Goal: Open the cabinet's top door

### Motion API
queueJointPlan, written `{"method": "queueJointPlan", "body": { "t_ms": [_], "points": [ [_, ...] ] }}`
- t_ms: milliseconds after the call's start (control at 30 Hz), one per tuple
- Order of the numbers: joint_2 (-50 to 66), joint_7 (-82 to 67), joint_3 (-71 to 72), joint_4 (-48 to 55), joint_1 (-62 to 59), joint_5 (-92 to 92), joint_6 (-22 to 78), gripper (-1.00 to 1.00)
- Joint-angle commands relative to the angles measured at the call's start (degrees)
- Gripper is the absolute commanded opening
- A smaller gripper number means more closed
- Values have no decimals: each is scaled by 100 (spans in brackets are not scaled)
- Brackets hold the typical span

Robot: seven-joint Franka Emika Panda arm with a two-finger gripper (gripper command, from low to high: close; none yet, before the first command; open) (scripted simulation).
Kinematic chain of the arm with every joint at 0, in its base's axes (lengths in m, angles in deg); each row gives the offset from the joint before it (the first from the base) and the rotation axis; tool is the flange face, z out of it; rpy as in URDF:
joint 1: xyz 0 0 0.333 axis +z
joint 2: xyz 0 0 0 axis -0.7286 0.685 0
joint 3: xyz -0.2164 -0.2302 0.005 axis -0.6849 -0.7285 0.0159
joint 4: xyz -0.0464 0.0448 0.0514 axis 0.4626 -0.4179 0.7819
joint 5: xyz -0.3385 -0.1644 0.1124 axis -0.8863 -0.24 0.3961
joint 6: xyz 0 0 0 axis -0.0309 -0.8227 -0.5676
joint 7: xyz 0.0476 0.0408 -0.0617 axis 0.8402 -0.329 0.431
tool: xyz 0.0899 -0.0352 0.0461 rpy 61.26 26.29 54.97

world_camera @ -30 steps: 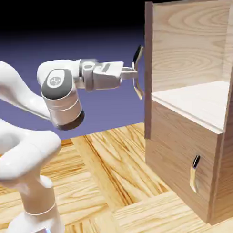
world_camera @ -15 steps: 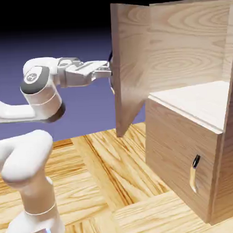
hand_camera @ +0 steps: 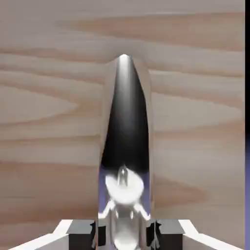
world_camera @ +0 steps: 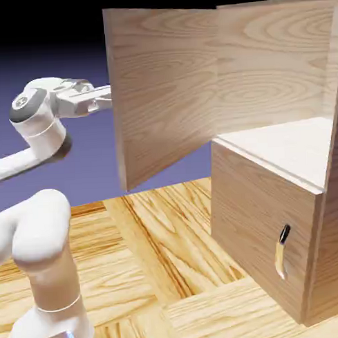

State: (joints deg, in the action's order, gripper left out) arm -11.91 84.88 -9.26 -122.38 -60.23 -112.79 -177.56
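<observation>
The white two-finger gripper [hand_camera: 125, 235] was clenched on the long curved handle, glossy black along the part that showed [hand_camera: 125, 112], with a small grey fingertip on either side of it. That handle sat on the outer face of the tall, flat wood-grain top door [world_camera: 165, 89], which stood swung wide out from the front of the boxy light-brown wood-grain cabinet [world_camera: 335, 223], toward the exterior view's left of it. The opening looked all but done; any further pull called for a smooth arc about the door's hinged edge at the cabinet, with the wrist turning along with the panel so the fingers stayed square to the handle. A straight tug away from the cabinet could have twisted the grip or let the curved bar slip, and letting go would best have come with the door at rest, the fingers spread before backing off. Inside the cabinet, the pale upper compartment [world_camera: 275, 150] lay exposed, with nothing visible in it; below, the shorter wood-grain door [world_camera: 246, 210] with its small black-and-cream handle [world_camera: 280, 251] was closed, hiding whatever the cabinet's lower part held.
</observation>
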Motion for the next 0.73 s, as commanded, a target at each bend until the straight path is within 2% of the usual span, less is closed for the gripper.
{"method": "queueJointPlan", "body": {
  "t_ms": [0,267,667,700],
  "points": [
    [0,-9,177,169,-73,134,256,-100],
    [13,-201,1143,1796,-1096,932,2100,-100],
    [329,-398,1661,4256,-2760,1144,4297,-100],
    [329,-398,1661,4256,-2760,1144,4297,100]
  ]
}}
